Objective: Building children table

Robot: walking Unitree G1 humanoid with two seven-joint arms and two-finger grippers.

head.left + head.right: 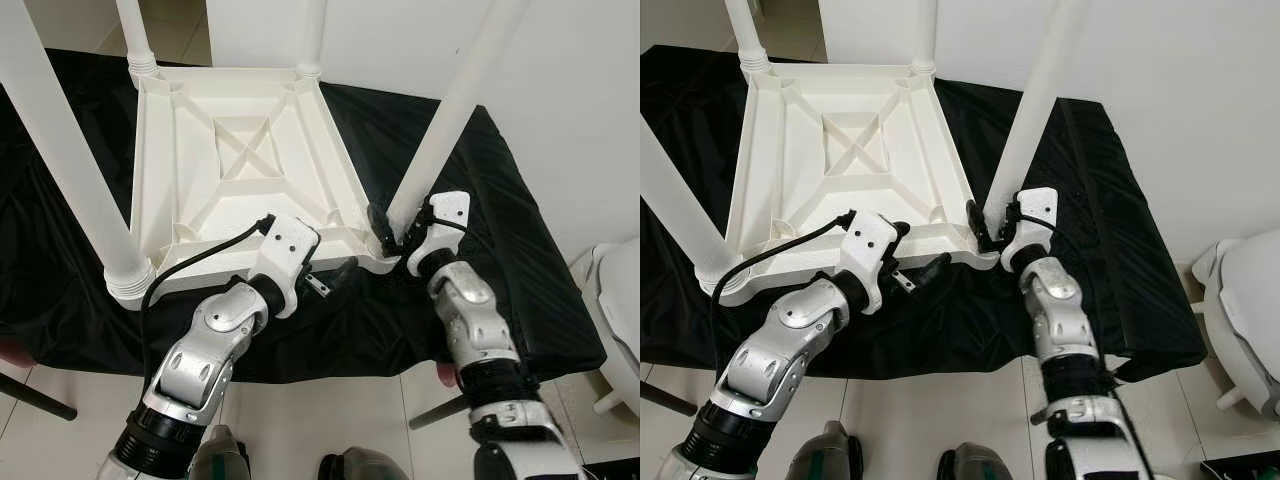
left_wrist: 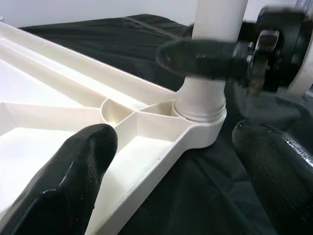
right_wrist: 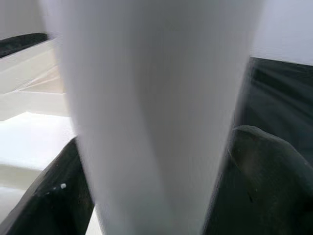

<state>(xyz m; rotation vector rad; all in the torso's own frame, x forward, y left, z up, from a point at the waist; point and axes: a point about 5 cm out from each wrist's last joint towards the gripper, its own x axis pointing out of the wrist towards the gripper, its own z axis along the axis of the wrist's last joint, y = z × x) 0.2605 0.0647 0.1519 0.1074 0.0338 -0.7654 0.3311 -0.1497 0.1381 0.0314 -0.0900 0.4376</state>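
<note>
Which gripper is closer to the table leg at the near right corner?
Right. The right gripper clamps that table leg near its base; the left gripper sits open beside the tabletop's edge.

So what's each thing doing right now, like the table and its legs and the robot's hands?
Table top: upside down on the black cloth.
Near-right leg: standing in its corner socket, held.
Other three legs: standing in their corners.
Right gripper: shut on the near-right leg.
Left gripper: open, straddling the table's edge.

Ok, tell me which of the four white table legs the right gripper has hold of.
The near-right leg: the right gripper clamps its base.
</note>
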